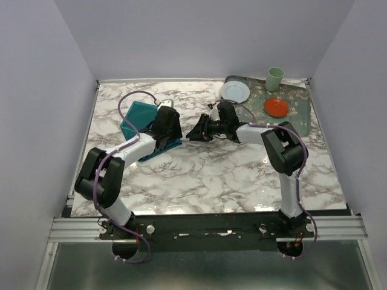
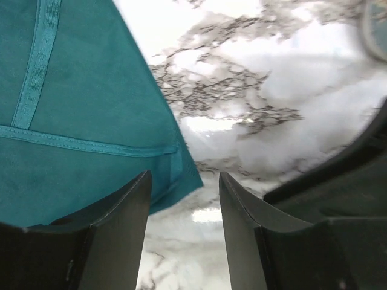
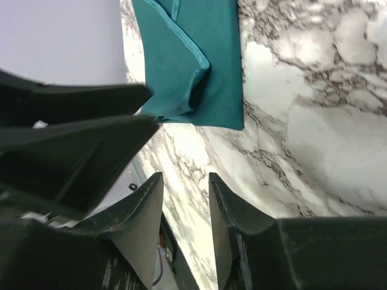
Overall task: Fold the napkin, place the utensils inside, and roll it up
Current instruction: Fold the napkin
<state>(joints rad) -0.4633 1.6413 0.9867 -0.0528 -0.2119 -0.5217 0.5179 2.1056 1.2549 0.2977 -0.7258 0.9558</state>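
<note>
Napkin [image 2: 78, 103] by left tool [image 2: 184, 181]; jaws apart

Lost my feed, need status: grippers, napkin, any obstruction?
Left gripper open, empty, beside napkin corner. Right gripper open, empty, close by. Napkin folded on table; no utensils seen.

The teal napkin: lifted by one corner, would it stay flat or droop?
Probably droops: the napkin is thin hemmed cloth, folded over itself with a puffed loop at the fold. Pushed, it may slide or bunch on the glossy marble table.
</note>
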